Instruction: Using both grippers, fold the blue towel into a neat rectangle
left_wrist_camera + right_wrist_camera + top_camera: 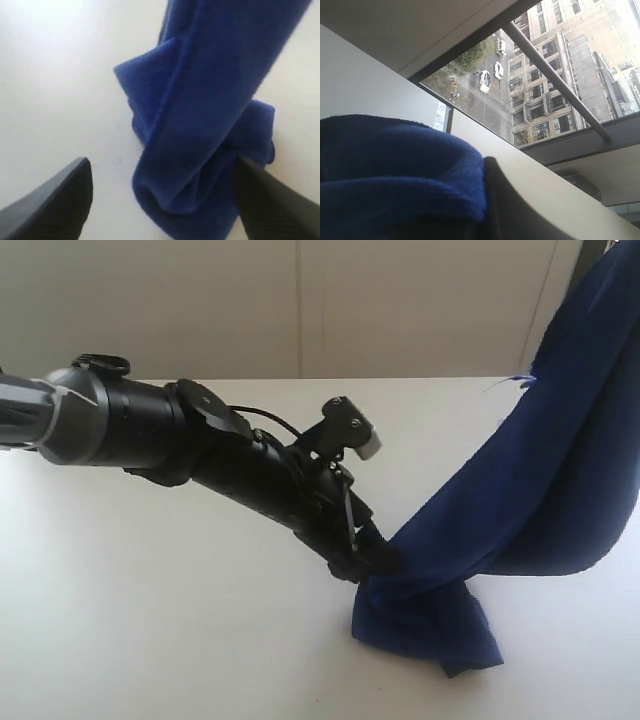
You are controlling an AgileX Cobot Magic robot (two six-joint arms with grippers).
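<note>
The blue towel (pixel 540 470) hangs in a long drape from beyond the top right corner of the exterior view down to the white table (pixel 150 620), where its lower end lies bunched. My left gripper (pixel 375 545) is low at that bunch and open. In the left wrist view its black fingers (pixel 65 200) stand wide apart, and the towel's (pixel 200 100) folded end lies between them, nearer the other finger. My right gripper (pixel 482 167) is outside the exterior view. Its wrist view shows towel (pixel 395 165) pressed against one dark finger (pixel 520 210), so it is shut on the cloth.
A pale wall (pixel 300 300) rises behind the table's far edge (pixel 420 379). Bare white tabletop (pixel 60 75) lies to one side of the bunch. The right wrist camera faces a window (pixel 545 65) with buildings outside.
</note>
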